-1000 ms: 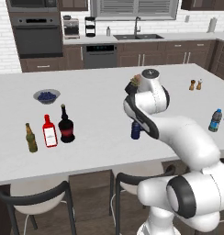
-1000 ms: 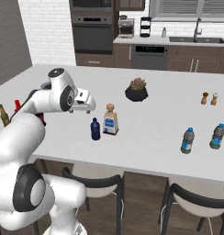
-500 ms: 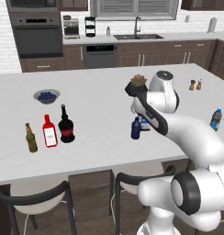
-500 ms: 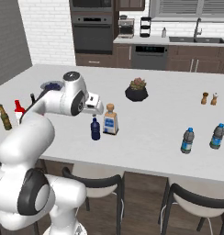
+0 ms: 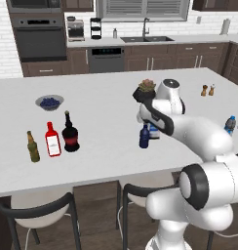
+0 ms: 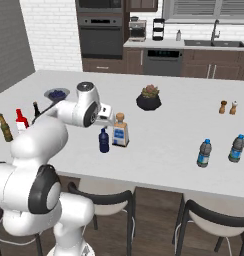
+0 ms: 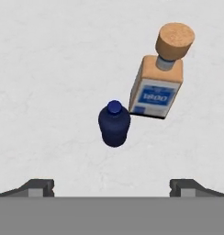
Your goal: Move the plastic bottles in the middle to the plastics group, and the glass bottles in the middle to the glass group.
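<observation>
Jaws are hanging wide apart and holding nothing, their two dark tips sitting far to either side at the bottom of the hand view, with the gripper (image 7: 112, 186) looking straight down on the navy bottle (image 7: 114, 124). That spread is, by my reading, there so the fingers can be dropping either side of the small round body, which is standing upright between them and a little ahead.

The navy bottle (image 6: 104, 140) is standing in the middle of the white surface (image 6: 169, 130), just beside the pale square bottle with the blue label and cork ball stopper (image 6: 120, 131). In the hand view the two look very close, whether touching I cannot tell, so any descent is likely calling for care not to be knocking the taller neighbour over.

The two blue-capped bottles (image 6: 221, 150) are waiting well apart toward the right end of the surface; being plastic, they are marking where the navy one is going. At the far left end the olive-brown bottle (image 5: 32, 147) and the red bottle (image 5: 52, 140) are standing together, and the squat black bottle (image 5: 70, 133) is standing just beside them, so that part of the sorting looks done. A potted plant (image 6: 149, 97) and a bowl (image 5: 49, 102) are sitting further back, out of the way.

I judge the sorting partly done, with the navy bottle and the pale square one not yet moved.
</observation>
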Robot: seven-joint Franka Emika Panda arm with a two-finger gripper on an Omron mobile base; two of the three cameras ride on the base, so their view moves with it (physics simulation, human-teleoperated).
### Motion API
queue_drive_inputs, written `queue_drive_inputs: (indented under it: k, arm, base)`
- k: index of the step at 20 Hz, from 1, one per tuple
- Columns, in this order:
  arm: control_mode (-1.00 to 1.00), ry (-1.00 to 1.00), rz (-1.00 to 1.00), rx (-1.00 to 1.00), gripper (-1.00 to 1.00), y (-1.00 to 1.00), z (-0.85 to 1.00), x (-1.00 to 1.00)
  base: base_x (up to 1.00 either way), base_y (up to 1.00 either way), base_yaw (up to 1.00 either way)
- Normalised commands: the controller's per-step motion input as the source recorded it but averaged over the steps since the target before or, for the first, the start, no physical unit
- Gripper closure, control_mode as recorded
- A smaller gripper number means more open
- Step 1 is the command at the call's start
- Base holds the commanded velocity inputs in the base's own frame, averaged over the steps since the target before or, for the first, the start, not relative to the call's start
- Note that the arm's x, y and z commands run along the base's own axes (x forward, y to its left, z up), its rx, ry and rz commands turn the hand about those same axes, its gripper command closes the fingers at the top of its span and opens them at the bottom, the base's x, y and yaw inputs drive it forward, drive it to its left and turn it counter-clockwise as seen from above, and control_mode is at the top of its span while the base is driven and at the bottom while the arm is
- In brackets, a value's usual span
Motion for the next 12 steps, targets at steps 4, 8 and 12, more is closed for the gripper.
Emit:
queue_drive_inputs:
  k: [4, 8, 12]
  arm:
    - [-1.0, 0.11, 0.0, 0.0, -1.0, 0.02, -0.23, 0.34]
    - [-1.0, 0.09, 0.0, 0.0, -1.0, 0.0, -0.14, 0.21]
    - [-1.0, 0.08, 0.0, 0.0, -1.0, 0.0, -0.16, 0.11]
  base:
    - [0.0, 0.0, 0.0]
    - [0.0, 0.0, 0.0]
    - [0.0, 0.0, 0.0]
